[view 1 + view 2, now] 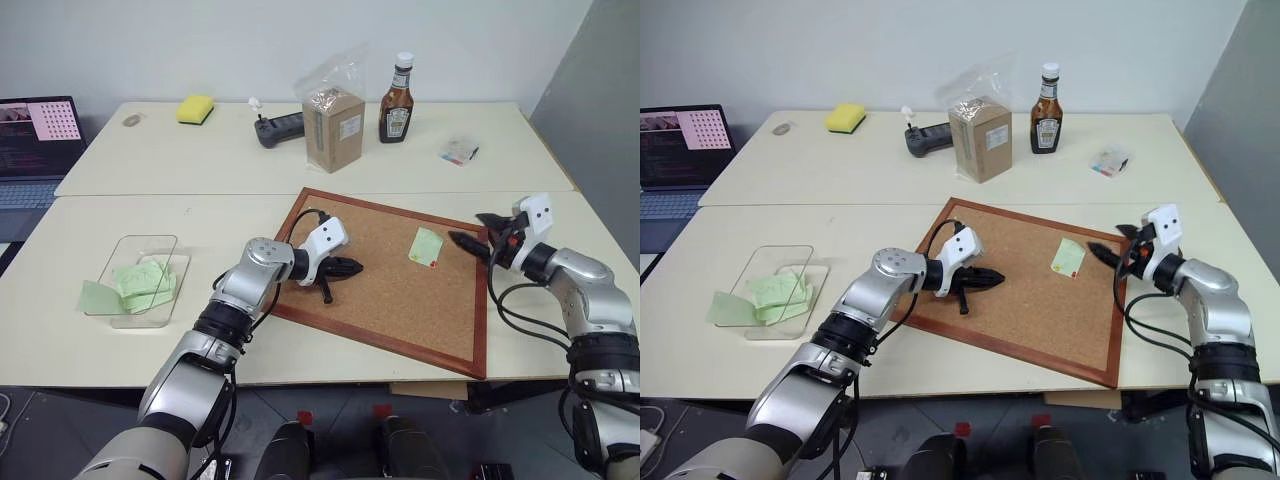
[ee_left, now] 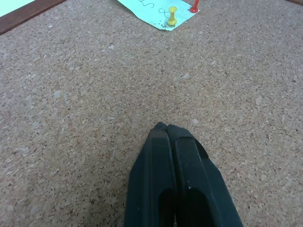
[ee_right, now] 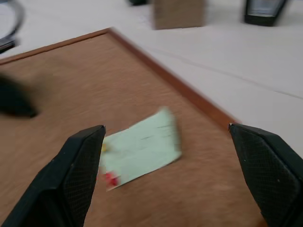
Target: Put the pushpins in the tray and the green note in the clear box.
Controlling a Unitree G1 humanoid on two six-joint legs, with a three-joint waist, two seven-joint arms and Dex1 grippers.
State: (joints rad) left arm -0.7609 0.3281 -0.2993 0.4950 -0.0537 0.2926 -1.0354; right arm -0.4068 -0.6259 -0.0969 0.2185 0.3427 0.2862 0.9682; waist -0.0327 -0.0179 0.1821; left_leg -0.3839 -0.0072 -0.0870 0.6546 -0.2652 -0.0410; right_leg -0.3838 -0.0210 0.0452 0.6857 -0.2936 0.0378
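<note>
The green note (image 1: 425,246) lies on the right part of the corkboard (image 1: 400,300), held by a yellow pushpin (image 2: 172,15) and a red pushpin (image 2: 194,6) at its near end. My right gripper (image 1: 467,230) hovers over the board's right edge, open, its fingertips pointing at the note with nothing between them. My left gripper (image 1: 355,267) is shut and empty, low over the board's left half and pointing toward the note. The clear box (image 1: 140,280) stands at the near left with pale green notes in it. A small oval dish (image 1: 132,120) at the far left may be the tray.
Along the back of the table stand a yellow sponge (image 1: 196,108), a black controller (image 1: 278,128), a bagged brown carton (image 1: 334,128), a sauce bottle (image 1: 398,100) and a small clear packet (image 1: 459,151). A laptop (image 1: 35,150) sits at the far left. One green note (image 1: 95,297) pokes out beside the box.
</note>
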